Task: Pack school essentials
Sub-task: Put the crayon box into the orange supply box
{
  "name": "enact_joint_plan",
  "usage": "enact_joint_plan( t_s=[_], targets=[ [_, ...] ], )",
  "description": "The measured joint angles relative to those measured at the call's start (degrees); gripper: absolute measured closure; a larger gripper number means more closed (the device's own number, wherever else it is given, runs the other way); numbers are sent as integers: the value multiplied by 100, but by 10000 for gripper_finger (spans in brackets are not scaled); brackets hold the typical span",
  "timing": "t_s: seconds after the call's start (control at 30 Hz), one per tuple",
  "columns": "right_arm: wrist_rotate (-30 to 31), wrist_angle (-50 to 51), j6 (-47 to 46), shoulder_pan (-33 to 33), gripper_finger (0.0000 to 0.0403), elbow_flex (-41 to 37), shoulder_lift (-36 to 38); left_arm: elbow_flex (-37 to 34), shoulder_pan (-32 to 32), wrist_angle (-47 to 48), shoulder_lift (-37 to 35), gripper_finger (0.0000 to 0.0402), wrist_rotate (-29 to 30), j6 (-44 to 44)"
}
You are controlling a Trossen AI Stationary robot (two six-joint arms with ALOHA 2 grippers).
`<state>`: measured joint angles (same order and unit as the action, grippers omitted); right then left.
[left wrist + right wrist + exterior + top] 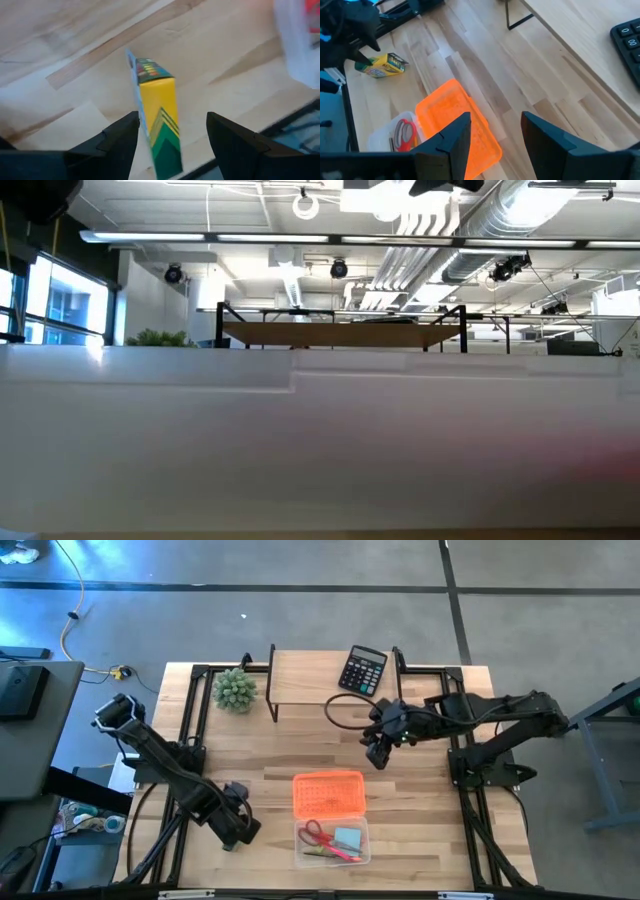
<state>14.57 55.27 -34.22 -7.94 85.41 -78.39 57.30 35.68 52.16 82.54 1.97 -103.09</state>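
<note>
We see the left gripper [172, 132] low over the table [420, 790], its fingers [117, 140] spread, with the yellow-green crayon box [157, 120] between them, ungrasped. The right gripper [492, 135], holding nothing, hovers parted above the orange case [328, 793].

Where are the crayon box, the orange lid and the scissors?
Crayon box [159, 120]: left wrist view, yellow front face.
Orange lid [328, 793]: high view, lid's centre.
Scissors [315, 832]: high view, red handles.

Grey floor [300, 620] with dark seams surrounds the wooden tabletop [330, 755]. Overhead run white ducts [450, 220] and strip lights [180, 237]. A window [60, 305] glows at one side.
</note>
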Motion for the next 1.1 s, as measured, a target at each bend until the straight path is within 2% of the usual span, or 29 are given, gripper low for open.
enact_joint_plan(
  t_s=[0.47,0.93,1.1],
  targets=[
    [-4,9,22,85,237,0,0,-1,-4,-181,587,184,-495,-181],
    [-3,79,129,85,237,0,-2,-2,-4,-439,682,295,-645,-79],
    [-3,76,102,85,237,0,-2,-2,-4,-439,682,323,-640,19]
  ],
)
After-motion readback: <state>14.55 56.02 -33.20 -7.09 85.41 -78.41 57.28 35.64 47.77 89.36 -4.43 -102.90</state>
